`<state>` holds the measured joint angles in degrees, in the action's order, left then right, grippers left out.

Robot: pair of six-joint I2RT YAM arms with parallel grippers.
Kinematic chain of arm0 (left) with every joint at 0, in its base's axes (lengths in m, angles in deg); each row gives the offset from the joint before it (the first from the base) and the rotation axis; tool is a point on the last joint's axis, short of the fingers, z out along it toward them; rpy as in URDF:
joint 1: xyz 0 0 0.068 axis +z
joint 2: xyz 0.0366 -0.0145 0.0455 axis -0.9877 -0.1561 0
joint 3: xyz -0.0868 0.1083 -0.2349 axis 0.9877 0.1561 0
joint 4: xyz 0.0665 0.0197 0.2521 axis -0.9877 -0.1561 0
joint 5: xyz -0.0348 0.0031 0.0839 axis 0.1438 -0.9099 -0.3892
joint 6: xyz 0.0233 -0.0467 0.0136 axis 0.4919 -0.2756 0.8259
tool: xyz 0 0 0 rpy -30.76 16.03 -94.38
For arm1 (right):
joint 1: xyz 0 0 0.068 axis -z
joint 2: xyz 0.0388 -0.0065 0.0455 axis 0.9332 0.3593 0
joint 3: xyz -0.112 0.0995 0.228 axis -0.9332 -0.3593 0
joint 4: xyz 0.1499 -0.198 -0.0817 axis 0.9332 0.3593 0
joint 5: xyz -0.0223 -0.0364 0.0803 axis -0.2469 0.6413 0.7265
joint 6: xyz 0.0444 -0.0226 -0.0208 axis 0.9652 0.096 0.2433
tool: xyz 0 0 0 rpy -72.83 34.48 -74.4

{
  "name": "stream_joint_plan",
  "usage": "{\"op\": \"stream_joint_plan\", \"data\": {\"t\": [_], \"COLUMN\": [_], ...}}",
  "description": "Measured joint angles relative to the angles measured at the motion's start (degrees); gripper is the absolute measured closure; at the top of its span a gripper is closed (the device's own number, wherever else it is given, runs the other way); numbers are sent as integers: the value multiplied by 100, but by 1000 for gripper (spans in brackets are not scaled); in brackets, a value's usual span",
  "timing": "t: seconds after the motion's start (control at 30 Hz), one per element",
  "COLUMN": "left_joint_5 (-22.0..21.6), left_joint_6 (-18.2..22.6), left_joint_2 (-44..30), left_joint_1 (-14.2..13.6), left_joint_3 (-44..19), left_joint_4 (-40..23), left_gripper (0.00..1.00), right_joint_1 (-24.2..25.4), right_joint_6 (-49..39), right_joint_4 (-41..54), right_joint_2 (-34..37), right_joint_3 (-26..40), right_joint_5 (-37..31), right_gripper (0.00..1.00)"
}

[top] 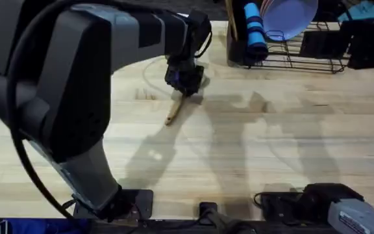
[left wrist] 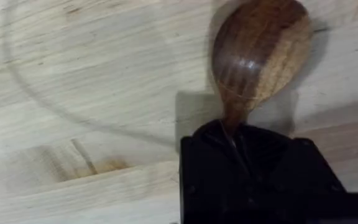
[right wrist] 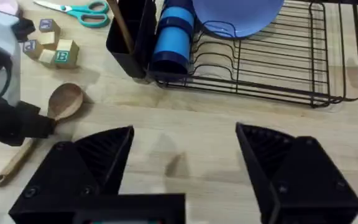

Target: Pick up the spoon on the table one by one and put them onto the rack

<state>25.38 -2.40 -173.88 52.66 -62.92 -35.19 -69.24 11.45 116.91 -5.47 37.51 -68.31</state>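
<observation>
The left gripper is clenched on the spoon at its neck; it should lift level before crossing to the rack; the right gripper waits spread and empty.

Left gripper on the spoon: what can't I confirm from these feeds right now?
- Overhead: the left gripper covers the spoon bowl and neck; only the handle shows.
- Left wrist: the black gripper body hides the handle, so finger contact is unclear.
- Right wrist: the rack is cut off by the edge, and the caddy contents can't be counted.
</observation>
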Motion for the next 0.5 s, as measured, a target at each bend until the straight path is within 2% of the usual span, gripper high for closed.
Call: {"op": "stream_joint_plan", "data": {"t": [0.5], "left_joint_5": [7], "left_joint_6": [143], "left_joint_2": [-1], "left_joint_1": [0], "left_joint_3": [-33], "left_joint_4": [-29], "left_gripper": [960], "right_joint_1": [-2], "right_joint_6": [0], "right_joint_4": [2], "right_joint_2": [0], "right_joint_3": [1], "right_joint_5": [0], "right_gripper": [8]}}
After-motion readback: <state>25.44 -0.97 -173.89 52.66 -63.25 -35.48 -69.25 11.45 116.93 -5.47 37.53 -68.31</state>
